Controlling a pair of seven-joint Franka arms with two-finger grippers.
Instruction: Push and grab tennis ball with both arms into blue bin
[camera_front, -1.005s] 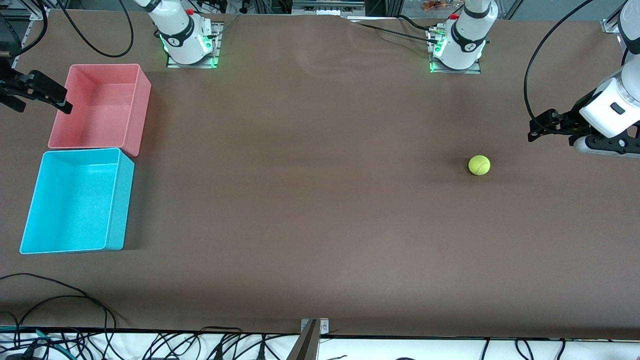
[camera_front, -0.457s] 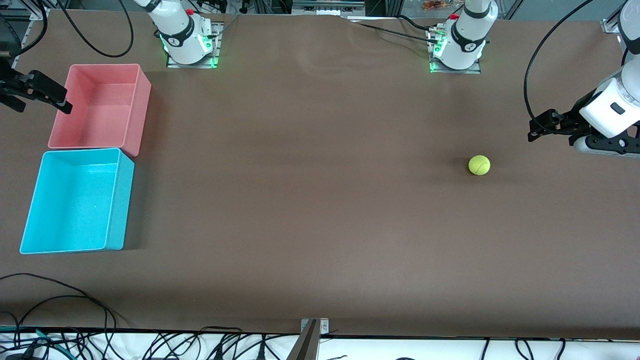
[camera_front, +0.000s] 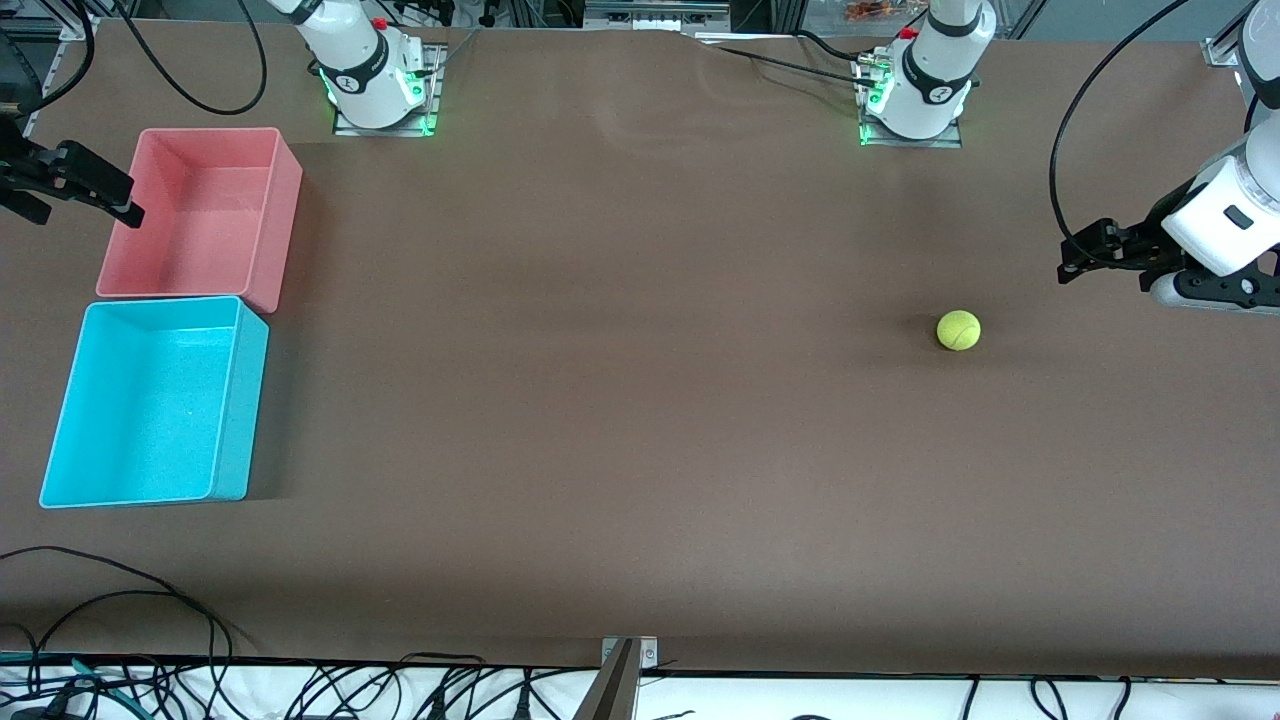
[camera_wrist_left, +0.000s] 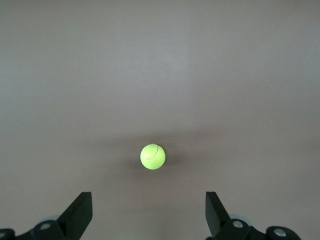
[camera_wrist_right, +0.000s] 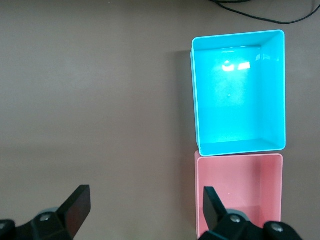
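Yellow-green tennis ball (camera_front: 958, 330) on your table, near left gripper (camera_front: 1083, 257) | both grippers' fingers spread, empty | right gripper (camera_front: 110, 195) beside pink bin (camera_front: 285, 190).

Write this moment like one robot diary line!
tennis ball: on table, untouched | left pincer: open, above table | right pincer: open, beside pink bin | blue bin: empty

My front camera looks down from high across the table (camera_front: 640, 420), facing both bases. My wrist cameras look straight down from well above; each shares table patches with it.
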